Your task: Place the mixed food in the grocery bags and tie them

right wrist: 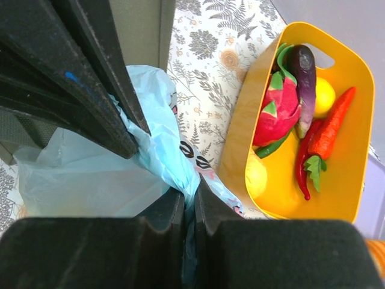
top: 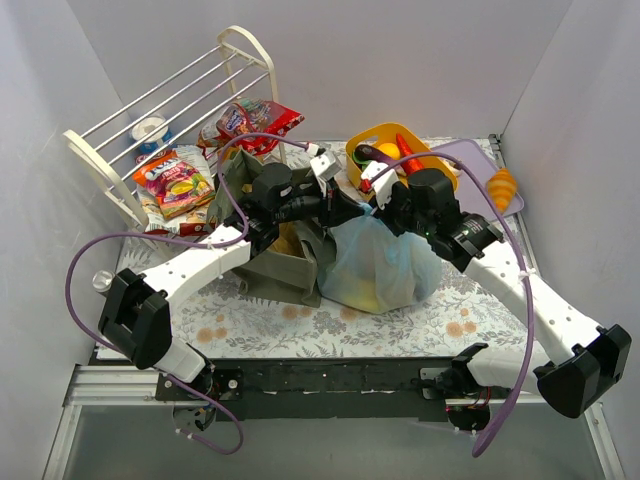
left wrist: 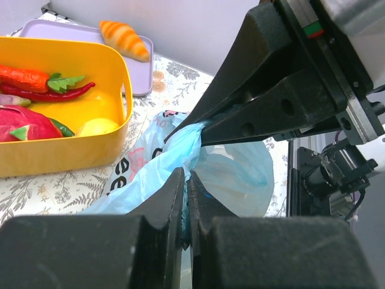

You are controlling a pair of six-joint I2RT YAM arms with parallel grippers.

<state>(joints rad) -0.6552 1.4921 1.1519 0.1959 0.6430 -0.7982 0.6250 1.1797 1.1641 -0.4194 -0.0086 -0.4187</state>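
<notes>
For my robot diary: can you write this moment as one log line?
step: tying | left gripper: shut on blue bag | right gripper: shut on blue bag | yellow tub: food inside

You're working inside a small booth. A plain pale far wall (top: 400, 60), a left wall (top: 40, 90) and a right wall (top: 600, 80) close it in on three sides, all bare and matte, meeting in straight corners. The tabletop (top: 330, 325) wears a white cloth printed with grey ferns and tan flowers. At your far left a cream wire rack (top: 170, 95) stands tilted, close to the left wall. Along the near edge runs a silver metal rail (top: 110, 385), with a dull grey surface (top: 330, 455) nearer still. The light is even and soft, and shadows on the cloth are faint.
</notes>
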